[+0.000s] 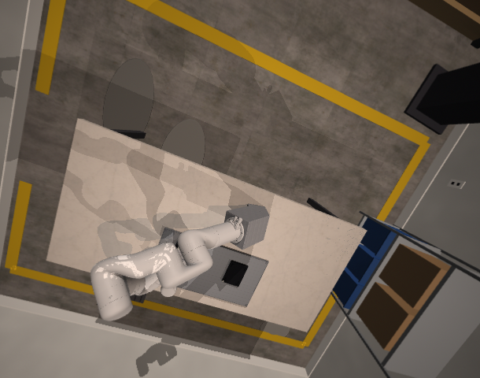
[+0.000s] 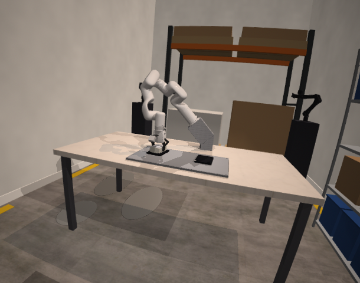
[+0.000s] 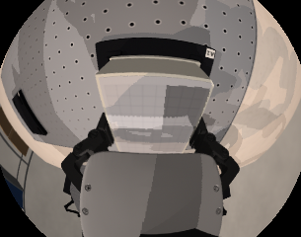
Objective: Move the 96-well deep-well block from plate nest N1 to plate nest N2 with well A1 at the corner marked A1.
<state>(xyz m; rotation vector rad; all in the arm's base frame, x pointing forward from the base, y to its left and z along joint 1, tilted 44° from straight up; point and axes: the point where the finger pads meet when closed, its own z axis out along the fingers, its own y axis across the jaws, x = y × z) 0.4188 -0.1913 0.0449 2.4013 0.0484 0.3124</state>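
Note:
The pale deep-well block (image 3: pixel 156 109) stands upright on the black nest N1 (image 3: pixel 157 49), which carries a small corner label (image 3: pixel 209 53). In the exterior view the block (image 2: pixel 156 149) sits at the left end of the grey perforated baseplate (image 2: pixel 180 161). My gripper (image 2: pixel 157 144) is open and points straight down over the block, with one dark finger on each of two opposite sides (image 3: pixel 153 152). I cannot tell if the fingers touch it. The empty black nest N2 (image 2: pixel 203 159) lies at the plate's right end and also shows in the overhead view (image 1: pixel 234 272), where my arm hides the block.
My arm's grey base block (image 2: pixel 201 134) stands behind the baseplate. A shelf rack with cardboard boxes (image 2: pixel 238 42) and a large brown box (image 2: pixel 261 126) stand behind the table. A rack with blue bins (image 2: pixel 347 225) is at the right.

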